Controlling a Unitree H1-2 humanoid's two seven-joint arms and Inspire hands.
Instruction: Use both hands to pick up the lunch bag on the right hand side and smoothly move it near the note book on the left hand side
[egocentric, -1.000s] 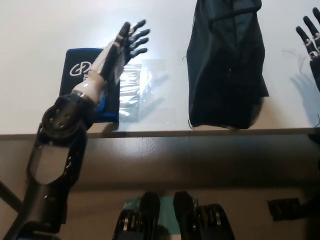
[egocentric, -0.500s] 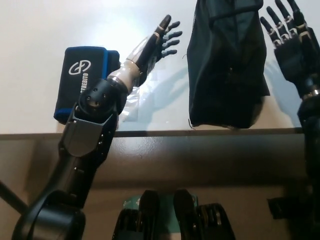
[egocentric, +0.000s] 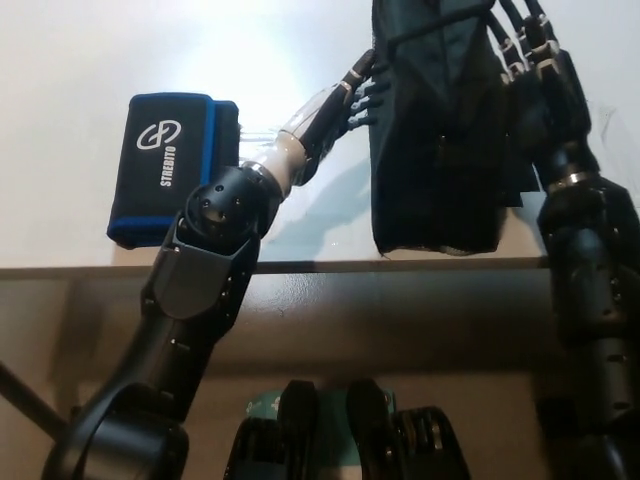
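The dark lunch bag (egocentric: 440, 140) stands on the white table (egocentric: 70, 60), right of centre. My left hand (egocentric: 357, 88) reaches across with its fingers spread, their tips at the bag's left side. On the other side, my black right hand (egocentric: 530, 60) lies flat along the bag's right side with fingers extended. The bag sits between the two hands, its base still on the table. The notebook (egocentric: 165, 165), black with a blue border and a white logo, lies on the left, beside my left forearm.
A clear plastic sheet (egocentric: 255, 135) lies under my left forearm, between notebook and bag. The table's front edge (egocentric: 320, 265) runs across the picture just below the bag's base and the notebook.
Both hands have closed in on the bag: the left moved right to its left side, the right moved left onto its right side. The bag looks slightly squeezed.
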